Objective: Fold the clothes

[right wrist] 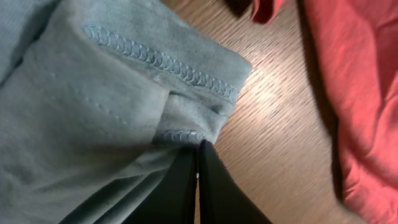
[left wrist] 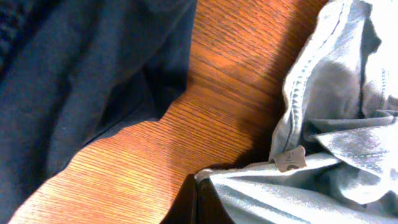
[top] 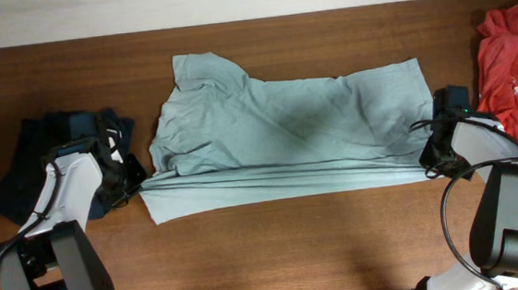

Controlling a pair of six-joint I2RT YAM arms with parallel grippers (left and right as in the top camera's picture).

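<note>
The shirt (top: 285, 124) lies long left-to-right, each end pinched tight in the closed left pincer (top: 138, 179) and right pincer (top: 425, 157).

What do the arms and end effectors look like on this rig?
Left arm and right arm: white shells on black joint housings, a black cable looping beside each. Left end effector and right end effector: plain black, tapered fingers.

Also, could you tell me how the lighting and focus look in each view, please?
Overhead: even light, sharp, soft shadows across the T-shirt. Left wrist: glare on the table, navy garment soft and dim. Right wrist: hem stitching crisp, a bright sheen on the wood, red garment slightly blurred.
</note>
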